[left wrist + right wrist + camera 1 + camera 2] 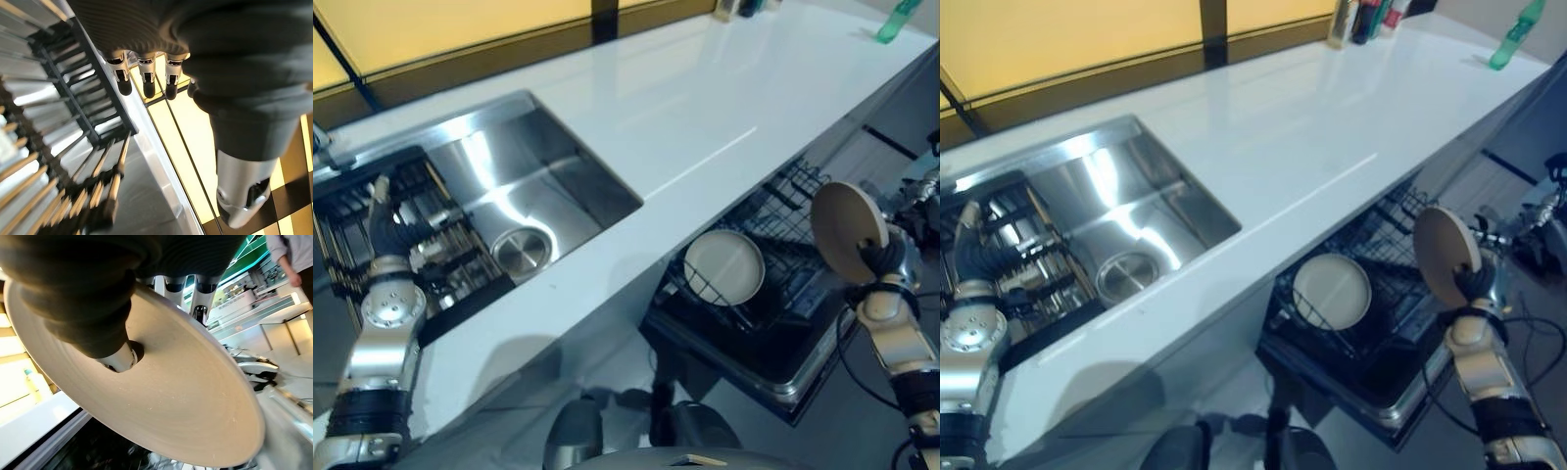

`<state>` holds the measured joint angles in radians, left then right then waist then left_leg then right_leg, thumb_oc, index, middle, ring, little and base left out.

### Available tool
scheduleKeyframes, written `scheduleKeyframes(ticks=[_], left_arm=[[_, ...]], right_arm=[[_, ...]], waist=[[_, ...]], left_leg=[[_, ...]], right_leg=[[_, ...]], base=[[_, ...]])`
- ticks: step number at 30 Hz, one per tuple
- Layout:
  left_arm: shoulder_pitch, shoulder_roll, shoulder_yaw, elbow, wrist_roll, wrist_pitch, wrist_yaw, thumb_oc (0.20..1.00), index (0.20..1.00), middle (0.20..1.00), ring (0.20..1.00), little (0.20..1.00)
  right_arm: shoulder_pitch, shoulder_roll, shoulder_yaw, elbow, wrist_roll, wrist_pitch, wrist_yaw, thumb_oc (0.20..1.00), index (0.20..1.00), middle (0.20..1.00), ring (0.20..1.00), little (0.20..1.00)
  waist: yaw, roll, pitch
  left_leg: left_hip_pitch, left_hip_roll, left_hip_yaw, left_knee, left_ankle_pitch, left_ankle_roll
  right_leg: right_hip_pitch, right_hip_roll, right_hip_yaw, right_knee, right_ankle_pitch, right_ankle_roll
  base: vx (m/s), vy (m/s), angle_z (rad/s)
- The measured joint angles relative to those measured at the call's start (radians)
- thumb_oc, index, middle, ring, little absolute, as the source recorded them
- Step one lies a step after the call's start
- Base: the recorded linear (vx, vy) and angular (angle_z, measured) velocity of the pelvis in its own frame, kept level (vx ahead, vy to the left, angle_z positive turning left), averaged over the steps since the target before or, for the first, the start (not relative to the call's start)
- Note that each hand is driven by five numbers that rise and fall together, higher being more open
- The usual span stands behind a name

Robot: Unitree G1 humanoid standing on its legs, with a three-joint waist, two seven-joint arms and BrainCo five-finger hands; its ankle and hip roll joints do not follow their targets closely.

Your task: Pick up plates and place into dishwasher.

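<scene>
Dishwasher rack (773, 294) — second plate (724, 266) inside

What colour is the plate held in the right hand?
Beige plate, clearest in the right wrist view, pinched by the right hand.

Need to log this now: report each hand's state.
Left hand: open, holding nothing, over the dish rack in the sink.
Right hand: shut on a plate, above the dishwasher rack.

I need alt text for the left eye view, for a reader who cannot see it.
The right hand holds a round beige plate on edge above the open dishwasher's black wire rack, where a second beige plate already leans. The left hand is over a dark rack in the steel sink.
</scene>
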<state>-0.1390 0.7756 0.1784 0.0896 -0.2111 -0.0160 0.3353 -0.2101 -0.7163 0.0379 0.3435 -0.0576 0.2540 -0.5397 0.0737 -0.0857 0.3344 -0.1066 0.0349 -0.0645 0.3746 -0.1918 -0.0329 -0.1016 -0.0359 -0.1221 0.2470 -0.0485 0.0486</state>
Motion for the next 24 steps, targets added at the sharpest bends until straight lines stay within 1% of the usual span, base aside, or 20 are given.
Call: scheduleKeyframes(ticks=[3, 5, 9, 12, 14, 15, 16, 18, 22, 24], left_arm=[[-0.029, 0.020, -0.001, -0.029, -0.001, 0.000, 0.000, 1.000, 1.000, 1.000, 1.000, 1.000], [-0.032, 0.045, -0.005, -0.028, 0.001, -0.004, -0.002, 1.000, 1.000, 1.000, 1.000, 1.000], [-0.032, 0.111, -0.003, -0.010, 0.002, -0.001, -0.013, 1.000, 1.000, 1.000, 1.000, 1.000], [-0.037, 0.173, -0.003, 0.020, 0.002, 0.002, -0.018, 1.000, 1.000, 1.000, 1.000, 1.000], [-0.041, 0.223, -0.003, 0.029, 0.000, 0.006, -0.023, 1.000, 1.000, 1.000, 1.000, 1.000], [-0.055, 0.249, -0.005, 0.034, 0.001, 0.006, -0.024, 1.000, 1.000, 1.000, 1.000, 1.000], [-0.071, 0.269, -0.013, 0.045, 0.001, 0.007, -0.024, 1.000, 1.000, 1.000, 1.000, 1.000], [-0.093, 0.321, -0.023, 0.058, 0.001, 0.009, -0.023, 1.000, 1.000, 1.000, 1.000, 1.000], [-0.137, 0.403, -0.069, 0.093, -0.001, 0.011, -0.020, 1.000, 1.000, 1.000, 1.000, 1.000], [-0.157, 0.425, -0.084, 0.102, -0.002, 0.011, -0.013, 1.000, 1.000, 1.000, 1.000, 1.000]], right_arm=[[-0.020, 0.004, 0.017, 0.013, 0.012, 0.000, -0.005, 0.200, 0.200, 0.200, 0.200, 0.200], [-0.022, 0.002, 0.017, 0.014, 0.012, 0.003, -0.014, 0.200, 0.200, 0.200, 0.200, 0.200], [-0.022, 0.002, 0.024, 0.023, 0.011, 0.019, -0.013, 0.200, 0.200, 0.200, 0.200, 0.200], [-0.023, 0.000, 0.070, 0.026, 0.010, 0.031, -0.008, 0.200, 0.200, 0.200, 0.200, 0.200], [-0.024, 0.000, 0.097, 0.035, 0.008, 0.039, -0.008, 0.200, 0.200, 0.200, 0.200, 0.200], [-0.033, 0.000, 0.110, 0.050, 0.007, 0.044, -0.008, 0.200, 0.200, 0.200, 0.200, 0.200], [-0.047, 0.000, 0.132, 0.080, 0.002, 0.050, -0.009, 0.200, 0.200, 0.200, 0.200, 0.200], [-0.074, 0.001, 0.165, 0.120, -0.006, 0.068, -0.010, 0.200, 0.200, 0.200, 0.200, 0.200], [-0.130, -0.001, 0.182, 0.186, -0.013, 0.088, -0.017, 0.200, 0.200, 0.200, 0.200, 0.200], [-0.162, -0.006, 0.191, 0.207, -0.013, 0.087, -0.036, 0.200, 0.200, 0.200, 0.200, 0.200]], waist=[[0.010, -0.019, 0.015], [0.017, -0.021, 0.025], [0.023, -0.029, 0.058], [0.024, -0.038, 0.074], [0.029, -0.044, 0.081], [0.030, -0.040, 0.091], [0.030, -0.045, 0.094], [0.044, -0.047, 0.101], [0.053, -0.044, 0.127], [0.052, -0.042, 0.134]], left_leg=[[-0.023, 0.004, -0.020, 0.026, -0.007, -0.003], [-0.026, 0.007, -0.023, 0.036, -0.012, -0.003], [-0.028, 0.009, -0.036, 0.056, -0.018, -0.005], [-0.040, 0.011, -0.051, 0.072, -0.021, -0.009], [-0.075, 0.017, -0.057, 0.094, -0.022, -0.016], [-0.089, 0.019, -0.058, 0.106, -0.022, -0.017], [-0.107, 0.023, -0.059, 0.114, -0.022, -0.017], [-0.145, 0.027, -0.059, 0.130, -0.022, -0.018], [-0.213, 0.027, -0.064, 0.159, -0.021, -0.019], [-0.241, 0.023, -0.067, 0.162, -0.015, -0.016]], right_leg=[[-0.005, 0.007, -0.008, 0.004, -0.001, 0.000], [-0.005, 0.008, -0.011, 0.008, -0.002, 0.001], [0.007, 0.010, -0.025, 0.015, -0.003, 0.004], [0.008, 0.017, -0.026, 0.020, -0.009, 0.012], [-0.011, 0.024, -0.033, 0.021, -0.011, 0.016], [-0.016, 0.025, -0.043, 0.022, -0.011, 0.016], [-0.026, 0.026, -0.050, 0.024, -0.011, 0.016], [-0.061, 0.029, -0.052, 0.034, -0.011, 0.016], [-0.119, 0.030, -0.060, 0.048, -0.007, 0.012], [-0.150, 0.026, -0.064, 0.051, -0.002, 0.009]], base=[[0.12, -0.156, 0.15], [0.12, -0.152, 0.04], [0.07, -0.164, 0.09], [-0.04, -0.176, 0.15], [-0.10, -0.152, 0.18], [-0.10, -0.127, 0.22], [-0.10, -0.124, 0.19], [-0.12, -0.120, 0.05], [-0.14, -0.106, 0.05], [-0.19, -0.077, 0.07]])
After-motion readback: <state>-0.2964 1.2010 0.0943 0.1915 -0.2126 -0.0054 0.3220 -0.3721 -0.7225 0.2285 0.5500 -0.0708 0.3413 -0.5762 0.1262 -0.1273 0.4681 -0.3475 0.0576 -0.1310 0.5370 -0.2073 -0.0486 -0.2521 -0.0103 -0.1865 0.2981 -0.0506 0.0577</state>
